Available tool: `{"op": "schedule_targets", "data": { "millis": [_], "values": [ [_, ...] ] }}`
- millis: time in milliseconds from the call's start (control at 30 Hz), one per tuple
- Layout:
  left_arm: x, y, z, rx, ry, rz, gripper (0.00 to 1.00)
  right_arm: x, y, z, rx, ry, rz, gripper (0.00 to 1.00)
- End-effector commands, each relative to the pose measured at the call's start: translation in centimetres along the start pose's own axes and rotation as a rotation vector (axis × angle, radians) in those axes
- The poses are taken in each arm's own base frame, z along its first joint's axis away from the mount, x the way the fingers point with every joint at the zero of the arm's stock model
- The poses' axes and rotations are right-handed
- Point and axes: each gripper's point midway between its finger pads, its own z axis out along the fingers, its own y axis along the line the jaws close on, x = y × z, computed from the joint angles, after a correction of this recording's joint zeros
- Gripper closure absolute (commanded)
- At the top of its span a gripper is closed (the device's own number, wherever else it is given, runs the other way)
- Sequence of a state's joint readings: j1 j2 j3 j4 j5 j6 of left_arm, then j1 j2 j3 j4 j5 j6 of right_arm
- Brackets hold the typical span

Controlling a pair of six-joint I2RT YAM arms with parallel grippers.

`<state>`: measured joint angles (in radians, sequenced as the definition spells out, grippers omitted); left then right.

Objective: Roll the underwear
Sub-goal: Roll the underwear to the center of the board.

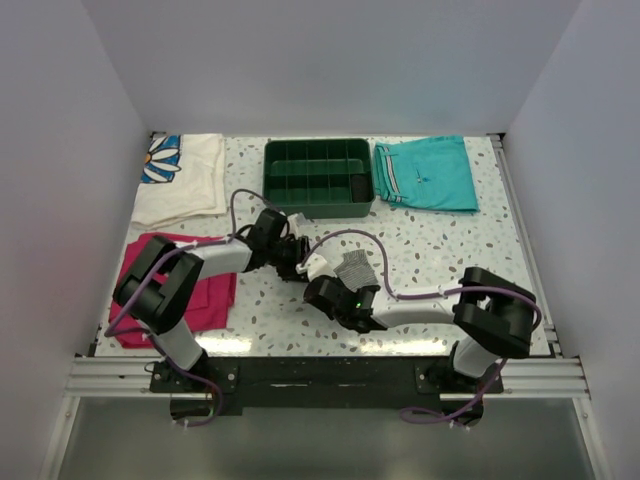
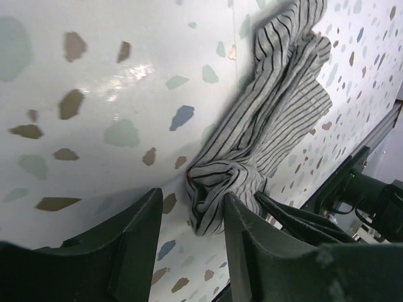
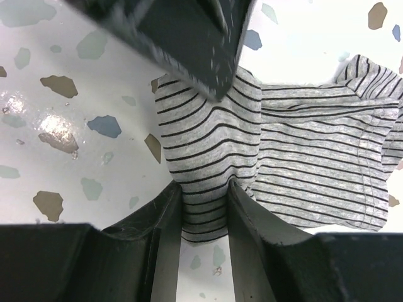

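- Striped underwear (image 1: 352, 266) lies bunched on the speckled counter (image 1: 440, 250), between the 2 tools.
- Right tool (image 3: 203, 204) pinches a fold of it.
- Left tool (image 2: 192, 211) stands spread (bunched end sits inside the gap).

A lab test booth: white walls (image 1: 330, 60) enclose a speckled table (image 1: 440, 250) on aluminium rails (image 1: 330, 378).

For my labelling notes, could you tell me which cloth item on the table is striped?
The small grey-and-white underwear in the middle; the others are teal shorts, a magenta cloth and a flower-printed white cloth.
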<state>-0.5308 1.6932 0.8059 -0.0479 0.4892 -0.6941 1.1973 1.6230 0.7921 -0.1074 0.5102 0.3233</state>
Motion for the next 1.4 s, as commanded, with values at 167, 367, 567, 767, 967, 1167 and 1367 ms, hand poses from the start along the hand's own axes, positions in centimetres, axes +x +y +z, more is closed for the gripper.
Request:
{"op": "schedule_targets", "data": {
  "millis": [167,367,567,767,967,1167,1367],
  "values": [
    [-4.4,2.4,-3.8,-0.121,-0.186,-0.007,0.51,5.1,2.0,-1.1,-0.164,0.180,-0.067,0.74],
    [-4.6,4.1,-5.4,-0.206,-0.245,-0.045,0.51,3.5,3.2,0.2,-0.187,0.186,-0.180,0.76],
    [-4.6,5.9,-6.5,-0.250,-0.272,-0.079,0.51,0.9,5.1,-0.2,-0.281,0.137,-0.233,0.75],
    [-4.3,5.5,-5.9,-0.204,-0.254,-0.078,0.52,0.4,6.0,-2.2,-0.376,0.091,-0.159,0.74],
    [-4.1,5.3,-5.3,-0.169,-0.229,-0.065,0.52,1.0,6.9,-3.6,-0.460,0.101,-0.054,0.74],
    [-3.8,4.9,-4.9,-0.136,-0.208,-0.050,0.53,0.3,6.2,-4.1,-0.532,0.104,0.069,0.73],
    [-3.5,4.8,-4.7,-0.117,-0.201,-0.045,0.53,-0.9,3.8,-4.3,-0.599,0.073,0.236,0.73]
  ]
}}
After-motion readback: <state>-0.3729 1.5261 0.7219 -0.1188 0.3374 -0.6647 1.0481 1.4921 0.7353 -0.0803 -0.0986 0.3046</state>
